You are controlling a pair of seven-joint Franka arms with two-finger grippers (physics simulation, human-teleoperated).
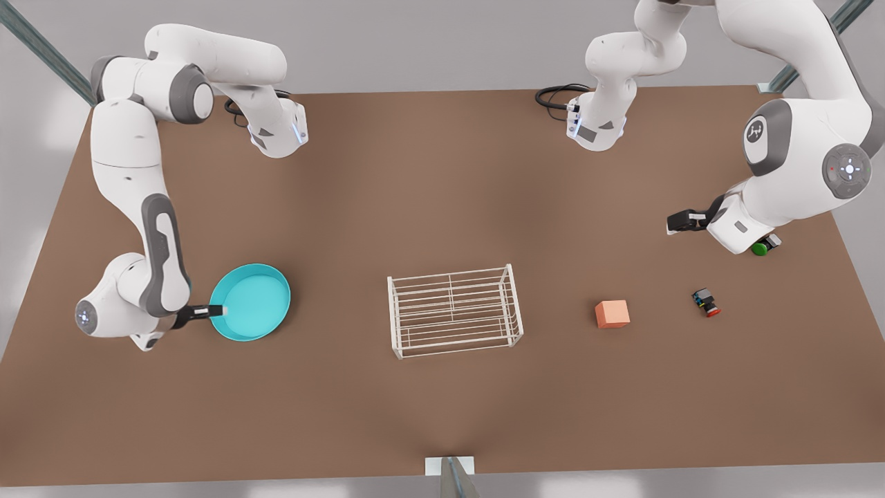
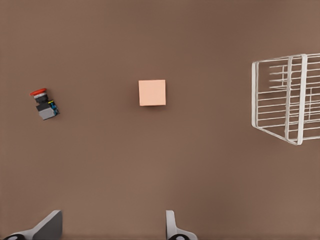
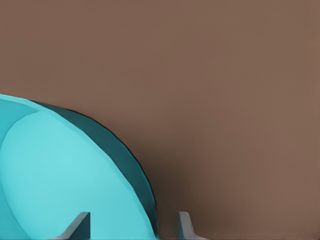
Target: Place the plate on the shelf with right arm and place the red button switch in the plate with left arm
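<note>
**Two arms, one plate about to be gripped**

Two white jointed arms flank a broad brown tabletop (image 1: 429, 173). Next in size, the low rack of thin white wire, the shelf (image 1: 453, 311), stands empty near the middle. The round turquoise shallow plate (image 1: 252, 301) lies flat on the table, well apart from the shelf toward the front view's left. The salmon-orange cube (image 1: 612, 313) sits on the shelf's other side, and beyond it lies the tiny black-bodied red button switch (image 1: 706, 302), tipped on its side, red cap outward. A green-capped button (image 1: 760, 247) rests just beside the left arm's wrist.

The right gripper (image 1: 216, 311) is at the plate's near rim; in its wrist view its fingers (image 3: 77, 227) stand apart, one over the dish floor and one outside the wall, straddling the rim. I judge the grasp of the plate is the step in hand, not yet closed. The next move calls for pinching the rim firmly, then lifting and carrying the plate level onto the rack.

The left gripper (image 1: 674, 222) hangs above the table with fingers (image 2: 47, 227) apart, holding nothing, and waits.

A small logo mark shows on the left arm's grey joint cover; no readable writing anywhere.
</note>
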